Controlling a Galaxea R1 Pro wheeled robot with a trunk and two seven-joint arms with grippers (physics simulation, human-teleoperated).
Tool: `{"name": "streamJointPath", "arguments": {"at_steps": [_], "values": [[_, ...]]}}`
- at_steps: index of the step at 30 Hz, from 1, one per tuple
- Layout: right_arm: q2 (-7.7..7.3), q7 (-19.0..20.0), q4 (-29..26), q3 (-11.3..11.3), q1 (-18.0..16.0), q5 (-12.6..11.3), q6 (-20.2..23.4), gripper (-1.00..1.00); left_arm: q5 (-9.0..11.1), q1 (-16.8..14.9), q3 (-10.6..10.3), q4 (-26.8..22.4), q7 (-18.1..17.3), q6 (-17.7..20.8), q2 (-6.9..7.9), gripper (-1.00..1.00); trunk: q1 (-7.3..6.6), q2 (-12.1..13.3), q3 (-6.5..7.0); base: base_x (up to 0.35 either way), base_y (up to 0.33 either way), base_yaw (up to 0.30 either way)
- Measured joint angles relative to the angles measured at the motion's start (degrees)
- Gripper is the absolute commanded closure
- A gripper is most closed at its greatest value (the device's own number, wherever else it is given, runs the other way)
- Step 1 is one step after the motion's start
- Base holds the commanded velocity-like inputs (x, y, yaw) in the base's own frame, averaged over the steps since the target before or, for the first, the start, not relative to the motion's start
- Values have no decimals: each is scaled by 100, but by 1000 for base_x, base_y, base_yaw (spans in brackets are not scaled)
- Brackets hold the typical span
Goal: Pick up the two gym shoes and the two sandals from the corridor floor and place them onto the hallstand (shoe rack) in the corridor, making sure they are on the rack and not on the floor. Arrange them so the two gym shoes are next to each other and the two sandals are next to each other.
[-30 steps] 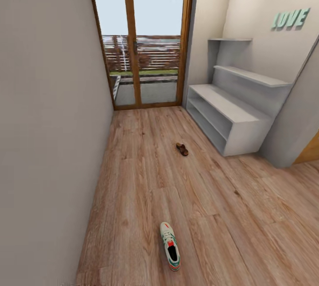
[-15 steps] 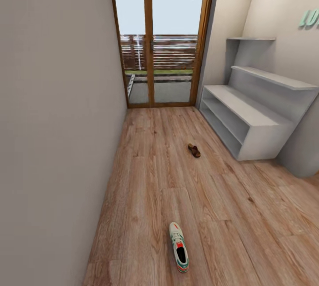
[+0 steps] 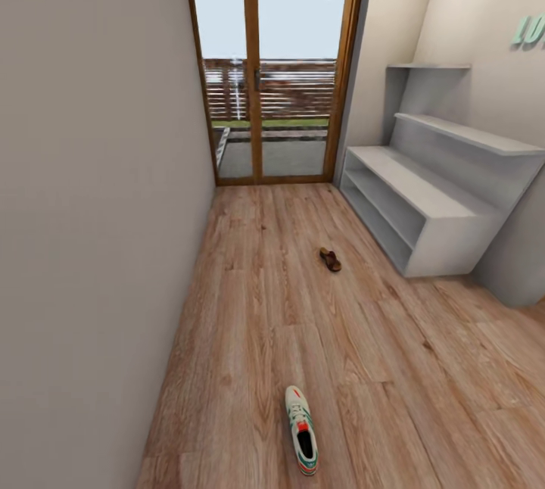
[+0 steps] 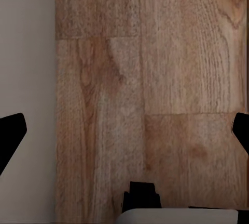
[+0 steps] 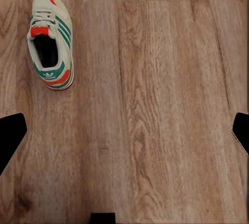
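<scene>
One white lace-up gym shoe with green side stripes and red-orange patches (image 3: pixel 301 429) lies on the light brown wood-grain corridor floor (image 3: pixel 250 307), close in front of the robot, its toe pointing down the corridor toward the glazed wooden door (image 3: pixel 276 65). Further along, one small brown leather sandal (image 3: pixel 330 260) lies on the planks, near the front corner of the wide pale-grey hallstand (image 3: pixel 424 194) but apart from it. The stand's bench top, shelf slots and stepped upper shelves carry no shoes.

In the right wrist view the same gym shoe (image 5: pixel 50 40) lies sole-down off to one side, its opening facing up. The right end effector (image 5: pixel 124 130) has its dark finger tips spread wide at the frame edges, holding nothing. The left end effector (image 4: pixel 124 130) is likewise spread and empty, over bare planks beside the grey wall (image 4: pixel 26 52).

The sneaker should be light and fairly stiff in the sole, while the upper is softer and will give under pressure. A pinch across the sides at mid-foot, or over the heel collar, looks the surest hold; the laces and tongue would slip. The sandal is probably lighter and flatter, so the strap or the footbed edges are the likely grip, with little height to catch.
</scene>
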Motion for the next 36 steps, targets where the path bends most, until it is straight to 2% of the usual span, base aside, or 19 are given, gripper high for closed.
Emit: {"name": "streamJointPath", "arguments": {"at_steps": [8, 21, 29, 36], "values": [[0, 0, 0, 1, 0, 0, -1, -100, -1, 0, 5, -1, 0, 0, 0, -100, 1, 0, 0, 143, -111, 0], [0, 0, -3, 0, -1, 0, -2, -100, 29, 0, 9, -1, 0, 0, 8, -100, 0, 0, -1, 72, -12, 2], [0, 0, -3, -1, -1, 0, -2, -100, 31, 1, 9, -2, 0, 1, 8, -100, -1, 0, -31, 284, 0, 137], [0, 0, -3, 0, -1, 0, -2, -100, 31, 1, 9, -2, 0, 1, 8, -100, 1, 0, -71, 111, 0, 163]]}}
